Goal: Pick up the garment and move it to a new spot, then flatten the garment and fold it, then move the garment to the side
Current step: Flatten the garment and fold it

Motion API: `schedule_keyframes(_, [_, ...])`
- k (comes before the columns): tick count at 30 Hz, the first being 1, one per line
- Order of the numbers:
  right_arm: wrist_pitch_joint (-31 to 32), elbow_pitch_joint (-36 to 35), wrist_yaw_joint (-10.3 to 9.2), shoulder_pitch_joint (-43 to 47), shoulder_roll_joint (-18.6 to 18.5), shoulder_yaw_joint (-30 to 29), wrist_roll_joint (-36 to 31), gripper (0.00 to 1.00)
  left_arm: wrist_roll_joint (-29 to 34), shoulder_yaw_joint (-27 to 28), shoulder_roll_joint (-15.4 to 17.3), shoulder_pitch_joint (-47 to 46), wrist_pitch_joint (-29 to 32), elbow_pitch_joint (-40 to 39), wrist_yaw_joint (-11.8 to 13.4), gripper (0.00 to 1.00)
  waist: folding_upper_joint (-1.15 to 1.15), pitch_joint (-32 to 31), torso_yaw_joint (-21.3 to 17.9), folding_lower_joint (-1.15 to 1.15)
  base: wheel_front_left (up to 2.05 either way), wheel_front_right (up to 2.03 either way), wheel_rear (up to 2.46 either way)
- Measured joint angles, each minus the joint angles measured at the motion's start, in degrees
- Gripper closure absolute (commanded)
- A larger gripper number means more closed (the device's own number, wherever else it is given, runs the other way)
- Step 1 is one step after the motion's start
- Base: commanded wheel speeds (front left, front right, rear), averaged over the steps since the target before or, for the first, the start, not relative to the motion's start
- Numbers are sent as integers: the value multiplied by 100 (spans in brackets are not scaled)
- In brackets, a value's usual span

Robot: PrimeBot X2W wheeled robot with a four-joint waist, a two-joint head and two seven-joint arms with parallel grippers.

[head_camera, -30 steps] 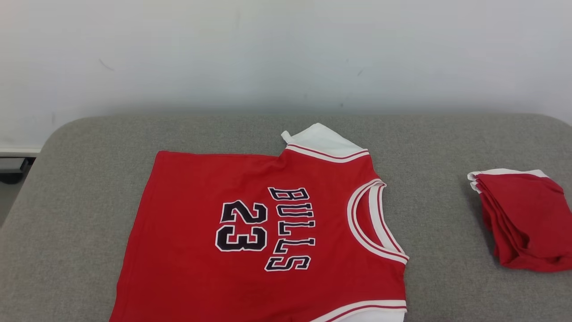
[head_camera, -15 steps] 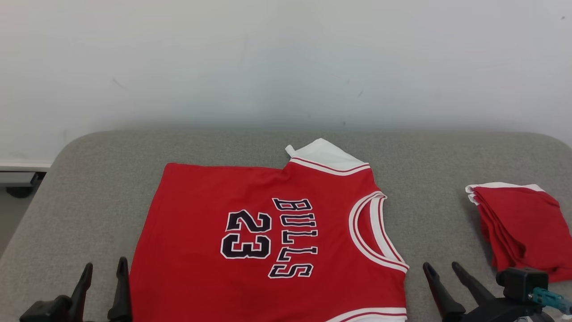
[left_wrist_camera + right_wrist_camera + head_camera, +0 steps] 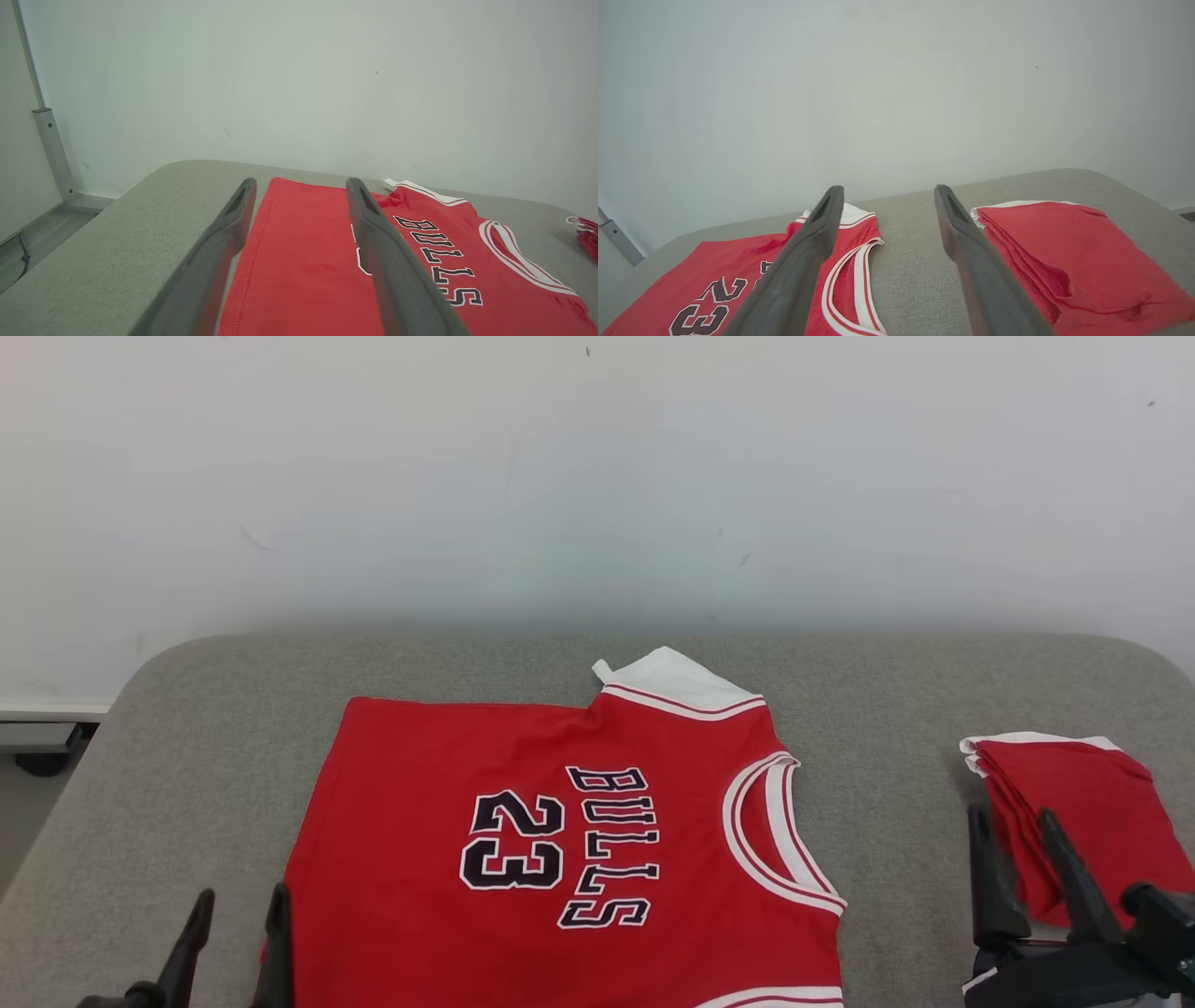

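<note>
The left claw and right claw, both spread apart, should pinch the red shirt evenly at its near edge.

you see the jersey of smooth red cloth, faintly glossy; its lettering looks stitched on. the tabletop wears a coarse, matt grey weave. the left pincer and right pincer look like matt dark plastic.

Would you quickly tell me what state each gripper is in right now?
Left gripper: open, holding nothing.
Right gripper: open, holding nothing.
</note>
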Motion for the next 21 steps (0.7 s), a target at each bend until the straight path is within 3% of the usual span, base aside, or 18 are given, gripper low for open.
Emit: schedule_keyframes(21, [-354, 334, -26, 72, 166, -120, -260, 0, -10, -147, 56, 281, 890, -402, 51, 0, 0, 15, -39, 0, 0, 0, 0])
